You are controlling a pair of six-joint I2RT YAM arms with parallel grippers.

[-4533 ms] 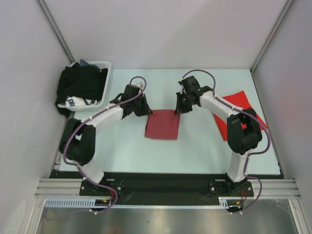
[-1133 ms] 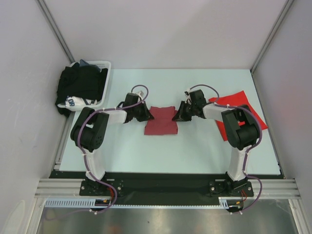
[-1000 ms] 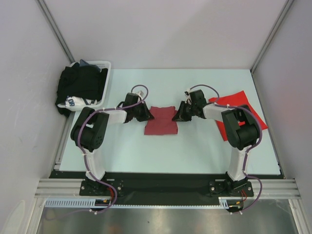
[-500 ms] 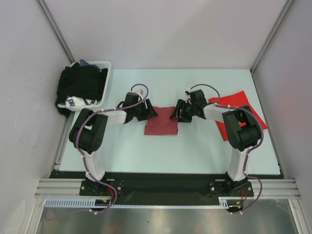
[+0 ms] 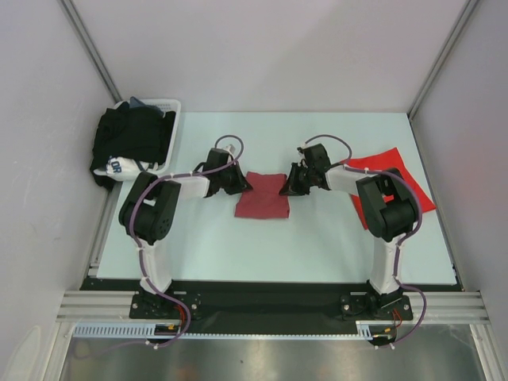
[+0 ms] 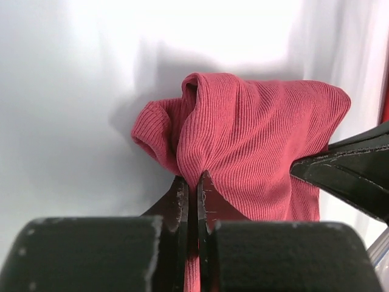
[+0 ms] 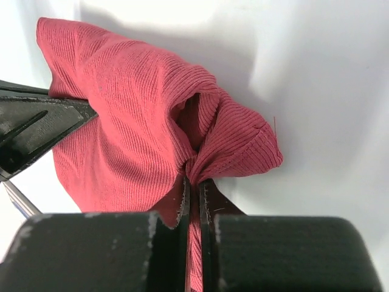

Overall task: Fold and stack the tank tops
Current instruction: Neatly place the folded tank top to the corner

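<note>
The dusty maroon tank top (image 5: 263, 196) lies folded on the table between my two arms. My left gripper (image 5: 237, 182) is shut on its far left corner, and the ribbed cloth (image 6: 255, 140) bunches up out of the closed jaws. My right gripper (image 5: 289, 183) is shut on its far right corner, with ribbed cloth (image 7: 134, 115) pinched between the fingers. The corners are down at the table. The bright red tank top (image 5: 386, 171) lies flat at the right, partly under my right arm.
A white basket (image 5: 163, 105) at the far left holds black garments (image 5: 131, 136) and a white cloth with dark lettering (image 5: 119, 167). Grey walls close in on the left, back and right. The pale table (image 5: 262, 246) has a black front rail.
Both grippers came down onto the far edge of the maroon top and shut on its two far corners. The top's far edge is at about the same place, and the cloth looks about as long as before.
</note>
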